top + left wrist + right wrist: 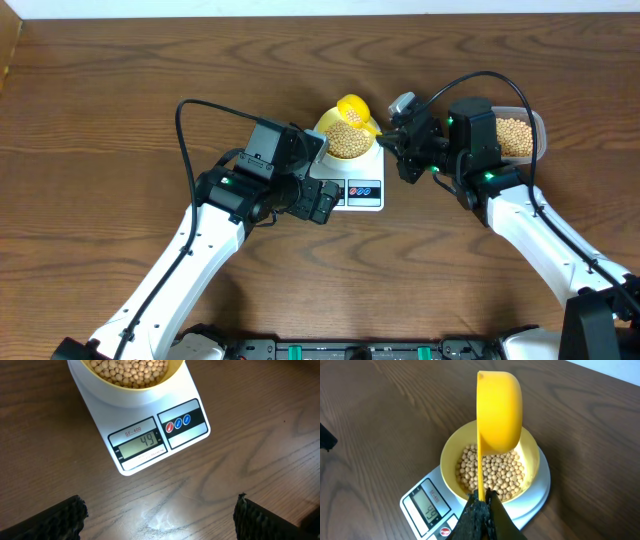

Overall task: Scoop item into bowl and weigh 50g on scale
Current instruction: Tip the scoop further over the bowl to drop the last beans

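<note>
Right fingers (472,517) up close at six o'clock of the right wrist view, pinched shut on the thin handle of the yellow scoop (500,415). Scoop standing on edge above the bowl (532,460), rim toward nine o'clock, rounded back toward three. Below it, tan beans (492,467) heaped in that pale yellow bowl, covering the bottom and climbing the walls. Bowl seated on the white scale (165,435), at its twelve o'clock end. Over to the left wrist view now: left fingers (50,522) spread wide and gripping nothing, black pads at seven and five o'clock, poised over bare brown worktop (250,475) just in front of the scale. Grey display (141,444) showing 49, with one red and two blue buttons (178,422) right beside it at three o'clock. From overhead, scale and bowl near centre, clear tub (540,130) with more beans off at three o'clock, tucked beside the right arm.
</note>
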Robot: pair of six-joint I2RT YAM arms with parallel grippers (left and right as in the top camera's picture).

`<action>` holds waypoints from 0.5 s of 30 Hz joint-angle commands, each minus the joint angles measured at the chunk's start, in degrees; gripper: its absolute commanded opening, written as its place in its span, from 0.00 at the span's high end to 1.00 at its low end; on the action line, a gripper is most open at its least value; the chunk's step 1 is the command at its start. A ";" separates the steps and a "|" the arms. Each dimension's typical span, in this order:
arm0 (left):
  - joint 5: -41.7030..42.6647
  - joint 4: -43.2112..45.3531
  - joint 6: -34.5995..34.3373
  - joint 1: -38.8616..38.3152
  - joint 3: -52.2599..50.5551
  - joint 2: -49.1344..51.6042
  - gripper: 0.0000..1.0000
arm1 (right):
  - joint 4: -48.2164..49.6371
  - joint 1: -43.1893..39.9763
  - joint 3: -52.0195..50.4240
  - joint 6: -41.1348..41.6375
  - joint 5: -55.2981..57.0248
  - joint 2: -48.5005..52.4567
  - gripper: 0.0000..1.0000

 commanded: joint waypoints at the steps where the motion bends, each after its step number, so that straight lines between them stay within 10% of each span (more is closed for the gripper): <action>1: 0.66 0.02 1.01 -0.07 -0.13 0.15 0.04 | 0.37 0.46 0.24 2.29 0.42 0.31 0.99; 15: 0.66 0.02 1.01 -0.07 -0.13 0.15 0.04 | 5.95 0.13 0.24 14.45 -2.58 -0.57 0.99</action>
